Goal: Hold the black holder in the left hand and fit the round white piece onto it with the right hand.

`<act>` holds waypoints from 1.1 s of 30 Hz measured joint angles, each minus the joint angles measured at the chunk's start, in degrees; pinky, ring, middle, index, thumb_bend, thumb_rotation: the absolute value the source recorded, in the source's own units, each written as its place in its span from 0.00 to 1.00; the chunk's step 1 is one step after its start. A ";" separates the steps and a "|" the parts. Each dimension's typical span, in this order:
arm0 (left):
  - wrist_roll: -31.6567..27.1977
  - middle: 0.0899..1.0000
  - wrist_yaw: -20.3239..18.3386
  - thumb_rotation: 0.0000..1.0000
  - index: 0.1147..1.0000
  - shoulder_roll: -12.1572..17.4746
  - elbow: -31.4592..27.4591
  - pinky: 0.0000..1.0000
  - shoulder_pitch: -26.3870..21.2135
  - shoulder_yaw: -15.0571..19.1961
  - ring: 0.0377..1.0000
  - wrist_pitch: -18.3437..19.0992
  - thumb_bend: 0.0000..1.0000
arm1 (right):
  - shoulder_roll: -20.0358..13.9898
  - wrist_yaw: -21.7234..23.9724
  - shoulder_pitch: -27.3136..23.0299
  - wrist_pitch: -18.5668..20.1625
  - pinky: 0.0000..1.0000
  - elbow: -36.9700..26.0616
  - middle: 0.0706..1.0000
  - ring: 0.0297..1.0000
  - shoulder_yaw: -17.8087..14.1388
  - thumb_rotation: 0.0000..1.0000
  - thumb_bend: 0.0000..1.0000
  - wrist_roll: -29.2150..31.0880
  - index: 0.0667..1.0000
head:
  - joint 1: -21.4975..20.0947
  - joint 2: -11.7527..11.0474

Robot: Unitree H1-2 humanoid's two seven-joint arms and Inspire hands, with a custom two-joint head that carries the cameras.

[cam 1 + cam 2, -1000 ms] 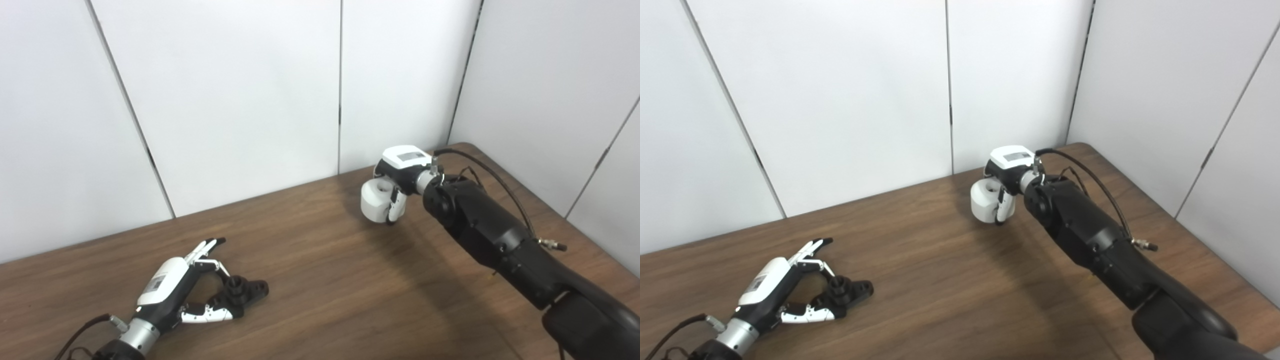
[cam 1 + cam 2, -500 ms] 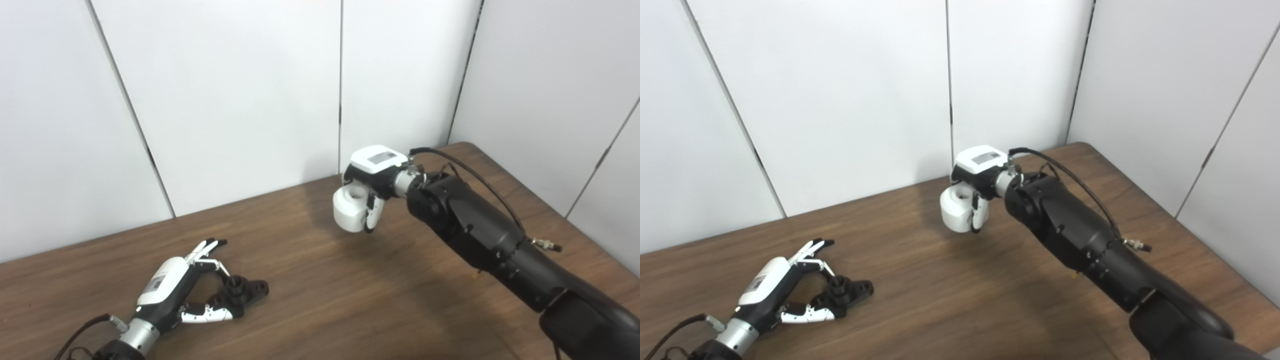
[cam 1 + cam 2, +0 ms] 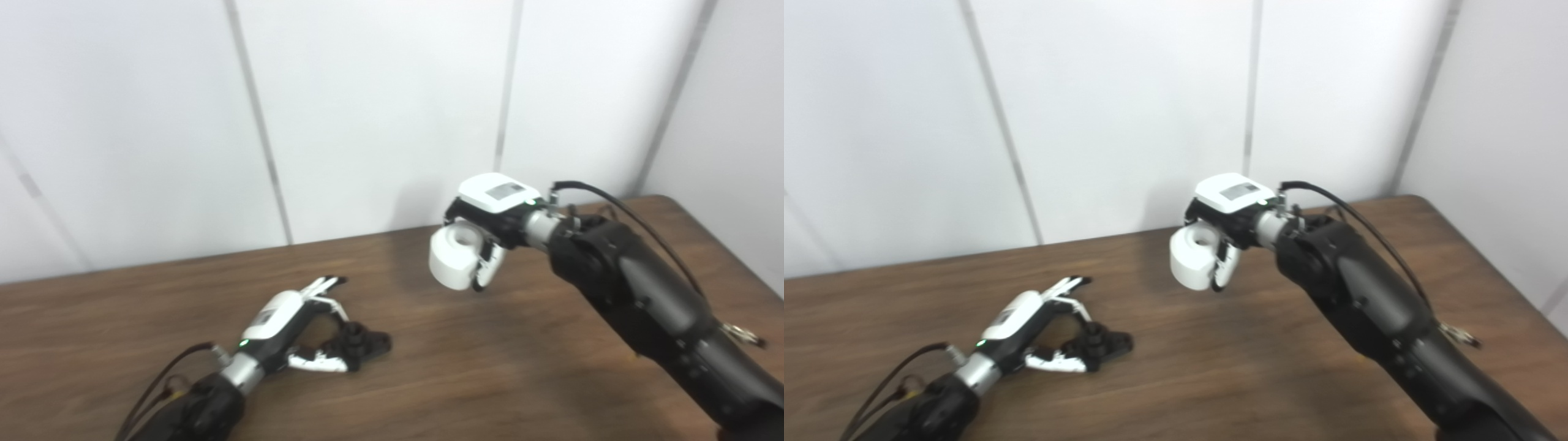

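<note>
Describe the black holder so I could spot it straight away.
On the wooden table, look near its left front, where the left hand lies. The holder sits on the wood at its fingers, small, knobbly and black; the other piece is white and held up.

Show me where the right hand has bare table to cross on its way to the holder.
Bare wood table lies between the round white piece in the right hand and the black holder, and along the near edge. It is crowded only at the left hand, whose fingers flank the holder.
</note>
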 measured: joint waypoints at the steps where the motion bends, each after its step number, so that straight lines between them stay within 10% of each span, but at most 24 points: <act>1: 0.17 0.96 -0.36 0.08 0.42 -0.19 -0.03 0.98 0.13 0.49 1.00 0.02 0.52 | 0.35 0.72 -0.28 0.00 0.92 -0.20 0.74 0.85 0.01 0.14 0.53 0.31 0.45 | 1.05 0.18; 33: 5.79 0.98 -3.00 0.08 0.42 -4.24 -1.54 0.99 1.41 6.64 1.00 2.47 0.52 | 11.63 1.49 -3.69 -4.53 0.88 2.00 0.74 0.82 3.87 0.14 0.53 1.83 0.44 | 9.41 2.55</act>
